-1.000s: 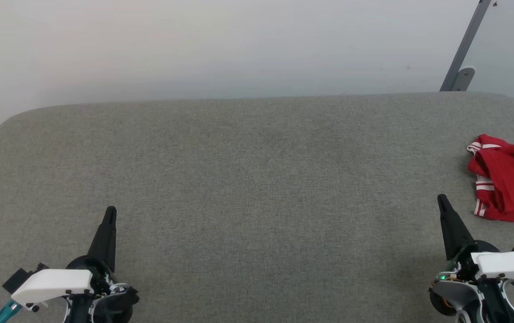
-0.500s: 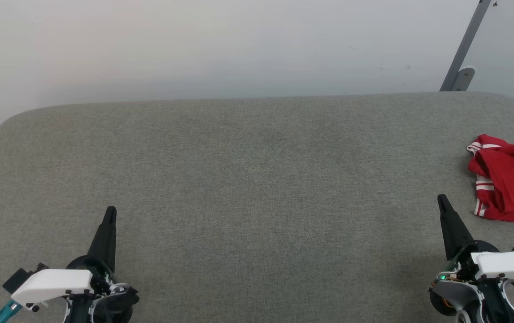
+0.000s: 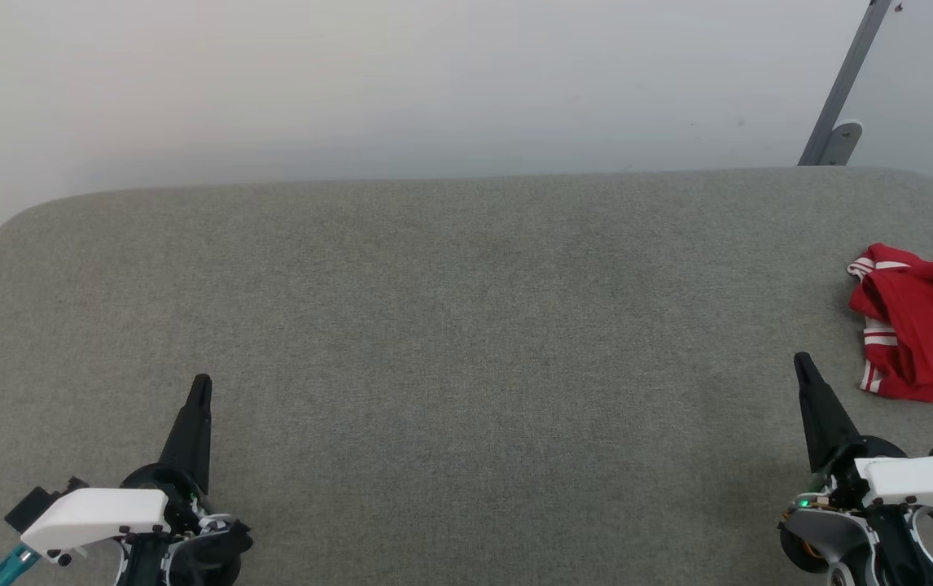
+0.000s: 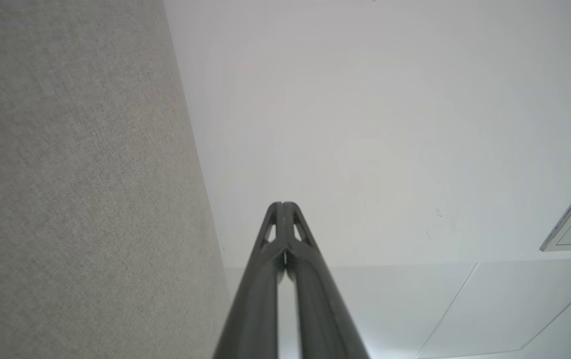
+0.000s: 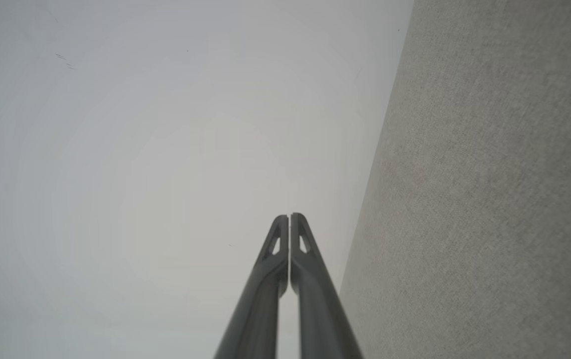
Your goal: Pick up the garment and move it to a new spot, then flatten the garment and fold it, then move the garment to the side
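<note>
The garment lies crumpled at the right edge of the grey fabric surface, red with red-white striped trim, partly cut off by the head view's border. My right gripper is shut and empty, its tip a short way left of and below the garment, not touching it. My left gripper is shut and empty at the lower left, far from the garment. In the right wrist view the right gripper has its fingers pressed together; in the left wrist view the left gripper does too.
A pale wall rises behind the surface's rounded far edge. A grey metal strut with a bracket stands at the back right. The grey surface stretches wide between the two grippers.
</note>
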Tool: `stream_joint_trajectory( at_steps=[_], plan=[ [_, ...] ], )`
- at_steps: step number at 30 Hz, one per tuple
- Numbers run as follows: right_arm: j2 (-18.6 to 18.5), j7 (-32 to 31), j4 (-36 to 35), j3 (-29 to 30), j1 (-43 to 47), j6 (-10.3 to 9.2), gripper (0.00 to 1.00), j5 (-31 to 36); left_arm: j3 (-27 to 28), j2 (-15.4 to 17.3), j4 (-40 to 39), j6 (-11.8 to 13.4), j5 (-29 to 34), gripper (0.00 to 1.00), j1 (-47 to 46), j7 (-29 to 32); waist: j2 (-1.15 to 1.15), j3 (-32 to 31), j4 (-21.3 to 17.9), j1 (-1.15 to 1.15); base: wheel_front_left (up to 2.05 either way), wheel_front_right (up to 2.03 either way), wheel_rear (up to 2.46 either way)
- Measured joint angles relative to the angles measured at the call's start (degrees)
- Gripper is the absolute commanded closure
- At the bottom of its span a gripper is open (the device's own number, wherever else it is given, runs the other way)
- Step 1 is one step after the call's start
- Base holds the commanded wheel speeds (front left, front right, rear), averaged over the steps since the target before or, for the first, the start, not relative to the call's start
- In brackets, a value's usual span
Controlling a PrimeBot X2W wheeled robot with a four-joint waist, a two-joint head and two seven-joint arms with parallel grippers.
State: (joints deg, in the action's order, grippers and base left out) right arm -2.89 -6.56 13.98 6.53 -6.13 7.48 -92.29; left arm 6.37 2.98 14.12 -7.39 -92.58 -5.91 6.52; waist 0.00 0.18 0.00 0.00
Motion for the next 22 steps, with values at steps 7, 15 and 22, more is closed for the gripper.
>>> stream_joint_trajectory(
  at_steps=[7,15,22],
  plan=[
    [0.0,0.0,0.0,0.0,0.0,0.01,1.0,0.0,0.02,-0.01,0.0,0.0,0.0,1.0,0.0,0.0,0.0,0.0,0.0,0.0,0.0,0.0,0.0],
    [0.0,0.0,0.0,0.0,0.0,0.01,1.0,0.0,0.03,-0.02,0.0,0.0,0.0,1.0,0.0,0.01,0.0,0.0,0.0,0.0,0.0,0.0,0.0],
    [0.0,0.01,0.0,0.01,0.0,0.01,1.0,0.0,0.04,-0.03,0.0,0.0,0.0,1.0,0.0,0.01,0.0,0.0,0.0,0.0,0.0,0.0,0.0]
  ],
)
